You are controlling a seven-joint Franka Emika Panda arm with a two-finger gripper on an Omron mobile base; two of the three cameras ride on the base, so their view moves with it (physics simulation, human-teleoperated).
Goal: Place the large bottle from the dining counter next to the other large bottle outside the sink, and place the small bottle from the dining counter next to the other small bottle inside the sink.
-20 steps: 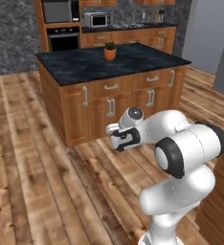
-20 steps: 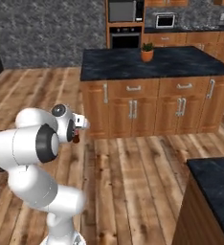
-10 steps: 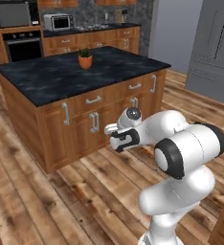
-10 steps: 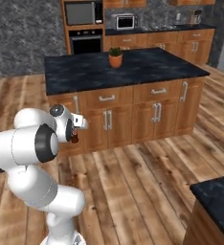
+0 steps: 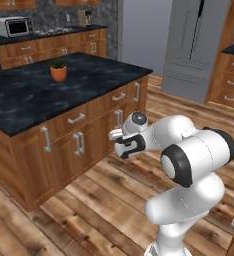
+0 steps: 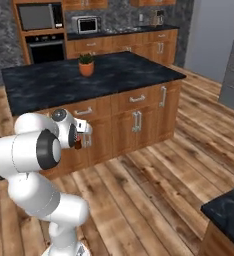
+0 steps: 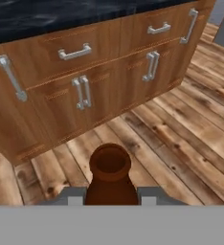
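Wooden floorboards [image 7: 181, 129] and an island table [image 5: 34, 95] with a potted plant [image 5: 58, 70] at upper left of my left base view lie ahead, while my jaws [image 7: 111, 196] grip the small bottle [image 7: 110, 177], amber-brown, at bottom centre of the hand view, held above the floor.

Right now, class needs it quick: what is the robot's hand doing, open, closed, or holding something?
Hand: closed on the small bottle, amber-brown, held upright between its fingers.
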